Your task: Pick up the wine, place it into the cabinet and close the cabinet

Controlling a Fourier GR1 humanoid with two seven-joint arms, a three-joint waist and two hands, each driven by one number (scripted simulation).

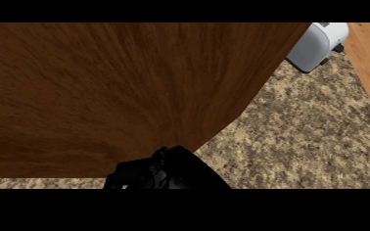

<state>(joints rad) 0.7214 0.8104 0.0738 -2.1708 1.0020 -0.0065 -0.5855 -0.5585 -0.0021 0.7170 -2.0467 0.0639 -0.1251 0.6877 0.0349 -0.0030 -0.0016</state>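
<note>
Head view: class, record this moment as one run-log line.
robot hand: at cabinet door's lower edge, side unclear | cabinet door: fills view | wine: not visible | toaster: counter, top right

The table (pixel 303 127) has a speckled tan and brown stone top, showing at the view's right and in a thin strip along the lower left. A broad dark wooden panel (pixel 130 88) hides most of the rest. At the far right corner a grey and white appliance (pixel 314 46) stands on it.
</note>
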